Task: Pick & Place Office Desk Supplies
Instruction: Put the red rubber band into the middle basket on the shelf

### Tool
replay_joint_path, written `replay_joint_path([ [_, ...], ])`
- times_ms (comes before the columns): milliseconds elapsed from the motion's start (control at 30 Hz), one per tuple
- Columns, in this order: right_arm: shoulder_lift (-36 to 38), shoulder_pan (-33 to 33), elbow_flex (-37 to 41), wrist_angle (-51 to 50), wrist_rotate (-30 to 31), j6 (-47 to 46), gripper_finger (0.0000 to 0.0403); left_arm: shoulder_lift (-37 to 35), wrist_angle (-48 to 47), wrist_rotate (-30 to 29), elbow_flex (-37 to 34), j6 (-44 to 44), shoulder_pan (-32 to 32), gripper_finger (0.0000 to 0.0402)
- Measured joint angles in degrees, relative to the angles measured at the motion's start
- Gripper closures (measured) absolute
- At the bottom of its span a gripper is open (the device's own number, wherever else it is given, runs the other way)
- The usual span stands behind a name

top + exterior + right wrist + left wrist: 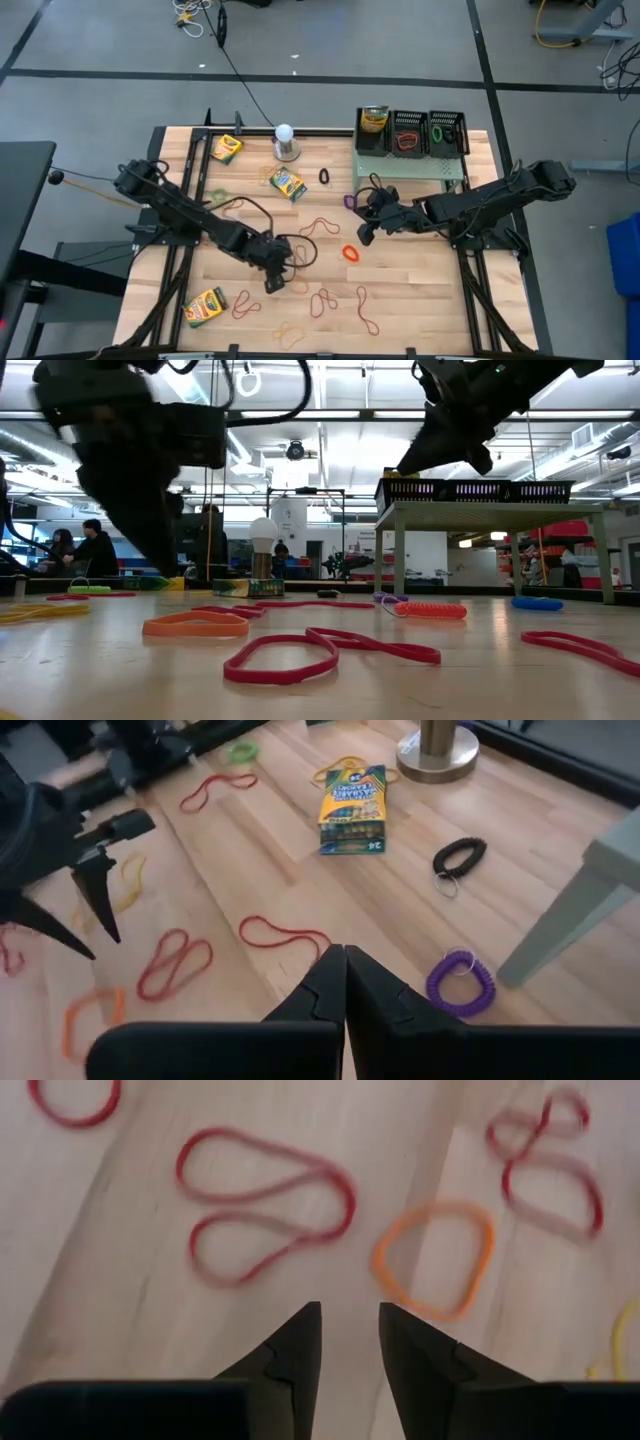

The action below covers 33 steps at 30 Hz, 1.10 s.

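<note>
Rubber bands lie flat across the wooden table (pixel 420 300), among them a red double loop (pixel 265 1205) and an orange band (pixel 435 1260). My left gripper (pixel 350 1325) hangs open just above bare wood, short of those two bands, with nothing between its fingers; the high view shows it (pixel 275 278) near the table's middle. My right gripper (pixel 345 965) is shut and empty, raised over the table (pixel 365 235). Crayon boxes lie flat at the far left (pixel 226 148), centre (pixel 288 184) and near left (pixel 205 306). Three black mesh baskets (pixel 410 130) stand on a riser.
A white ball on a metal base (pixel 285 140) stands at the far edge. The pale green riser (pixel 410 165) takes up the far right corner. A black coil (pixel 458 857), a purple coil (pixel 460 980) and an orange coil (pixel 350 253) lie near my right gripper.
</note>
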State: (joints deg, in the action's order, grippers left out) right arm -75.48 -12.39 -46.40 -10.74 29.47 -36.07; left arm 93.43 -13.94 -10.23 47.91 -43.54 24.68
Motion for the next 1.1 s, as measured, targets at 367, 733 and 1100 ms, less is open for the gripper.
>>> replay_joint_path([
  [367, 0.00, -0.02, -0.01, -0.59, -5.28, 11.23, 0.0398, 10.50, -3.17, -6.85, 12.30, -0.43, -1.68, 0.0233],
  [733, 0.00, -0.02, -0.01, -1.07, -5.92, 12.56, 0.0398, 15.46, -5.98, -5.94, 14.17, -0.56, -1.43, 0.0242],
  [1100, 0.00, -0.02, -0.01, -0.62, -6.40, 12.38, 0.0398, 12.71, -9.28, -6.18, 14.00, 1.19, -1.26, 0.0389],
])
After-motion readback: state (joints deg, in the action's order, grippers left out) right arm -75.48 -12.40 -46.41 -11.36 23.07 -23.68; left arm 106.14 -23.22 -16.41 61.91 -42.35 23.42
